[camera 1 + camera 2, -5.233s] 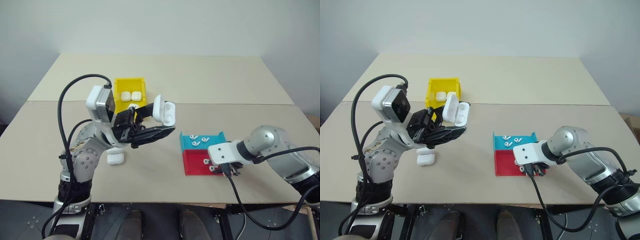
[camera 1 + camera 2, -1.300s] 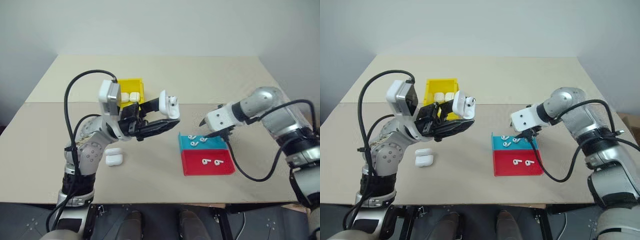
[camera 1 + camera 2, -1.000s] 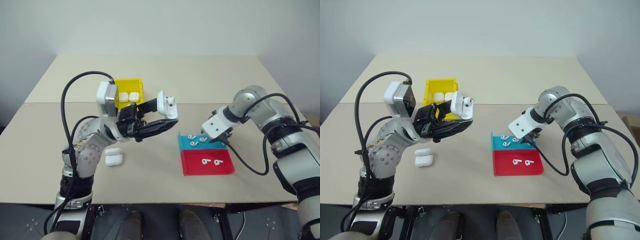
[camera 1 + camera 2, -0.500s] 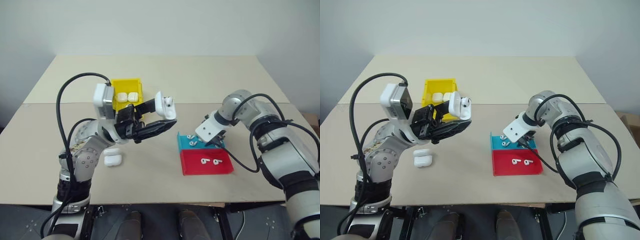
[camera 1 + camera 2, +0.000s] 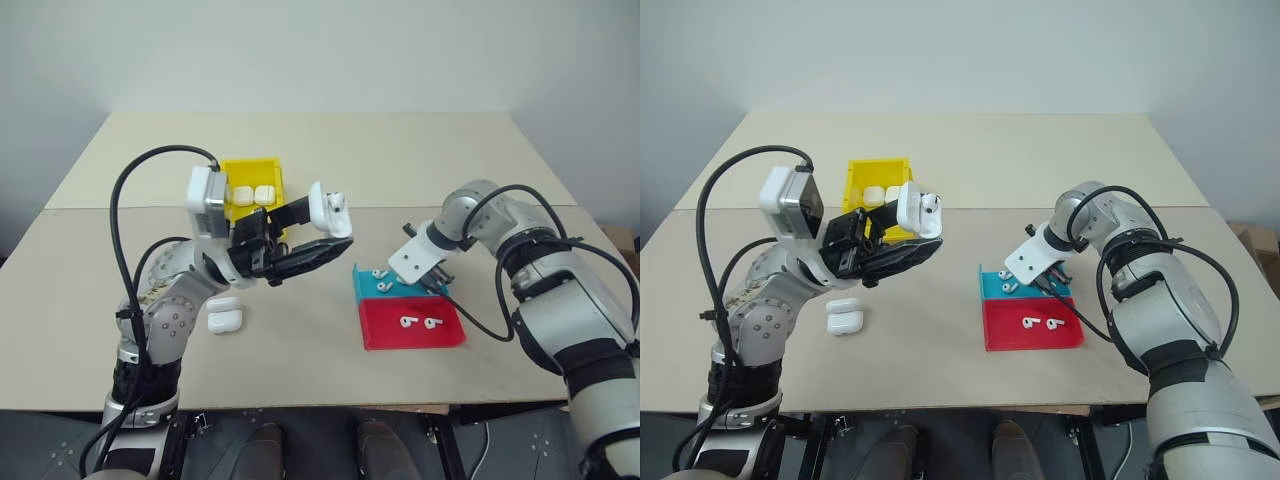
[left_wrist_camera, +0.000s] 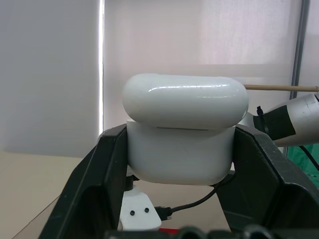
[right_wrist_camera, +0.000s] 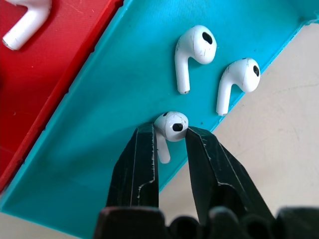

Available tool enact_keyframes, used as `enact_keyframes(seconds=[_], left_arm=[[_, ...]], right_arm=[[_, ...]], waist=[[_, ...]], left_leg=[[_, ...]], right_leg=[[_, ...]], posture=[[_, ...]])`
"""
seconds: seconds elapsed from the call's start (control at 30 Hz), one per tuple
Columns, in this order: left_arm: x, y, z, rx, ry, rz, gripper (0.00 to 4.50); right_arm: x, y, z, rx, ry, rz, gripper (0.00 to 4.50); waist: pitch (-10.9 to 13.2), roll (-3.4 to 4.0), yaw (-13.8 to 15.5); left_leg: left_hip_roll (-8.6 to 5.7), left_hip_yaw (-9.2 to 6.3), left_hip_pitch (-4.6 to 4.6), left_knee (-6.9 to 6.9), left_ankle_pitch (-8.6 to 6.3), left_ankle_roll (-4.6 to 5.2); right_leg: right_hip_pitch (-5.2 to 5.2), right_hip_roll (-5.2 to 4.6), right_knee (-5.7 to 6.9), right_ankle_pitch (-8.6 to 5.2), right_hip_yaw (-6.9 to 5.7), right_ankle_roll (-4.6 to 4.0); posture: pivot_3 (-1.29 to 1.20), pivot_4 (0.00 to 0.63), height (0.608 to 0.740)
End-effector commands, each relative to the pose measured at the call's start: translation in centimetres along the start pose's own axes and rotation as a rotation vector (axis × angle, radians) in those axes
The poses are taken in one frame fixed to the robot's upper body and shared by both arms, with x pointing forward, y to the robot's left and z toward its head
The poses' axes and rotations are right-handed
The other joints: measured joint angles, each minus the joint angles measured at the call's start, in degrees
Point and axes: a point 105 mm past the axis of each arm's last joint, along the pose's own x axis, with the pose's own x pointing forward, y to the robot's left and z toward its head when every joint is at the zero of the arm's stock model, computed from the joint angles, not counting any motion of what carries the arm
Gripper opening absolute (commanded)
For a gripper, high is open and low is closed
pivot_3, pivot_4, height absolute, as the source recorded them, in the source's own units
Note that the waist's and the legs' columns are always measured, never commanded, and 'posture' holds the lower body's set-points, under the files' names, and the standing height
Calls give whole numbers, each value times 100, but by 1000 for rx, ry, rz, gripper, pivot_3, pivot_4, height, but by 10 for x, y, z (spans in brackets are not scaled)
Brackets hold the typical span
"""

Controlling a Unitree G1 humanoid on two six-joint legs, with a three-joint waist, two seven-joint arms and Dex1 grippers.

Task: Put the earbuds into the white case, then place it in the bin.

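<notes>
My left gripper (image 5: pixel 322 230) is shut on the white case (image 5: pixel 329 210), held up above the table with its lid hinged open. In the left wrist view the case (image 6: pixel 184 134) sits between the two black fingers. A white earbud head (image 5: pixel 928 201) pokes from its open mouth. My right gripper (image 7: pixel 168 130) points steeply down into the blue half of the tray (image 5: pixel 372 295). Its fingers are closed on an earbud (image 7: pixel 172 124) that lies there. Two more earbuds (image 7: pixel 192 50) lie beside it. The yellow bin (image 5: pixel 250 163) stands behind the left arm.
Two shut white cases (image 5: pixel 253 194) lie in the bin. A spare case (image 5: pixel 227 318) lies on the table under the left arm. The tray's red half (image 5: pixel 445 337) holds two earbuds (image 5: pixel 408 322). A seam crosses the table behind the tray.
My right gripper moved from the red half to the blue half of the tray and closed its fingers around an earbud. The left gripper kept still with the open case.
</notes>
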Motion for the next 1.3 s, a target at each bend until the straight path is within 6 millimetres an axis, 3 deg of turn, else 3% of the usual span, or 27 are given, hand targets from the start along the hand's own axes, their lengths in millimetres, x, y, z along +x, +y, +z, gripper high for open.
enact_keyframes(seconds=[0.03, 0.23, 0.43, 0.57, 0.7, 0.77, 0.87, 1.0, 1.3], left_arm=[[0, -5, 11, 52, -30, -15, 2813], [2, -5, 11, 48, -29, -20, 2813], [4, -3, 10, 32, -39, -48, 2813], [9, 2, 9, 19, -48, -83, 2813], [14, 6, 7, -2, -49, -121, 2813], [16, 8, 5, -13, -48, -133, 2813], [20, 9, 3, -30, -39, -152, 2813], [25, 13, 0, -46, -36, -164, 2813], [29, 16, -6, -46, -15, -150, 2813]], right_arm=[[-1, -2, 1, -3, -8, -5, 618], [-14, -2, -1, 98, -81, -66, 618], [-66, -3, 1, 332, -335, -269, 618], [-119, 17, 25, 527, -699, -437, 618], [-182, 16, 58, 742, -1191, -658, 618], [-201, 21, 80, 773, -1338, -698, 618], [-209, 23, 111, 789, -1433, -718, 618], [-203, 20, 139, 814, -1454, -725, 618], [-181, 12, 154, 875, -1411, -695, 618]], waist=[[0, 0, -1], [0, 0, 1], [2, 3, 52], [4, 6, 165], [6, 8, 151], [6, 9, 153], [6, 9, 152], [6, 8, 159], [6, 8, 164]], left_leg=[[0, 0, 1, 0, 0, 0], [0, 0, 0, -3, 0, 0], [0, -6, -11, -4, 0, 0], [-3, -15, -20, -6, 0, 0], [-4, -13, -20, -7, 0, 1], [-3, -14, -18, -7, 0, 1], [-3, -14, -16, -7, 0, 1], [-5, -7, -22, -5, 0, 2], [-4, -4, -32, -5, 0, 3]], right_leg=[[1, 0, 0, 0, 0, 0], [0, 0, -2, 0, 0, 0], [-2, -7, -7, 0, -6, 0], [-2, -23, -13, -1, -21, 1], [-2, -28, -11, -2, -17, 3], [-1, -23, -5, -2, -13, 3], [4, -5, -11, -3, -13, 2], [1, -2, -14, -5, -7, 6], [-4, 1, -23, -5, -9, 8]], posture=[[0, 150, 740], [0, 150, 740], [0, 150, 740], [0, 150, 740], [0, 150, 740], [0, 150, 740], [0, 150, 740], [0, 150, 740], [0, 150, 740]])
